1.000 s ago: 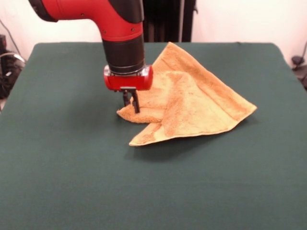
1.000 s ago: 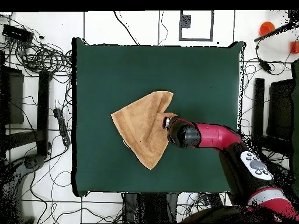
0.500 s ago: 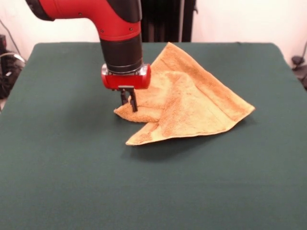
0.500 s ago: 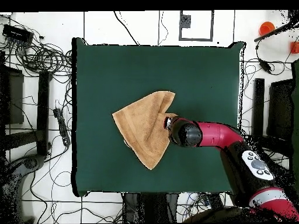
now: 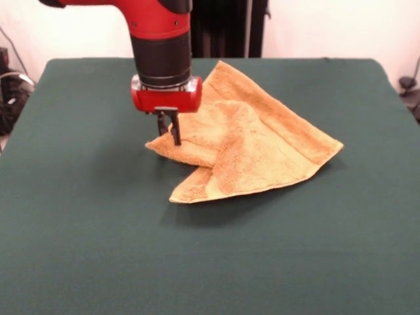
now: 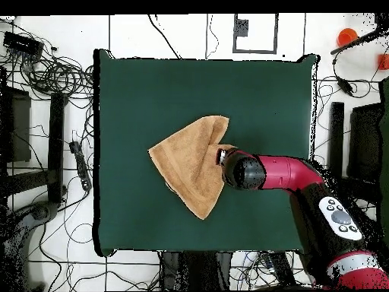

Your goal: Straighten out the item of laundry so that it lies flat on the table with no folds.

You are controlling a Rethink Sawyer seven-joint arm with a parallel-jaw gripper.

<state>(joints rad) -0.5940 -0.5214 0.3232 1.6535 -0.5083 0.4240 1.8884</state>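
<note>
- The towel lies on the worktop, a little toward the far side and near the middle from left to right in the front view; in the overhead view it sits near the centre of the green surface.
- It is not flat yet: it reads as a rough triangle, with one layer doubled over another and a thick ridge of cloth running through its middle in the front view.
- One point of the triangle reaches toward the far edge, one toward the right, and a folded corner juts toward the near left.
- The gripper stands at the towel's left corner, its fingers drawn close together with the tips at the cloth's edge; they look pinched on that corner, which seems lifted slightly off the worktop.
- In the overhead view the arm's wrist covers this spot, so the grip cannot be confirmed there.
- Judged from this, the work is at an early to middle stage: a corner is in hand, but the fold is unopened.
- What is left: draw the upper layer out, then smooth the ridge so that the towel lies as a single sheet.
</note>
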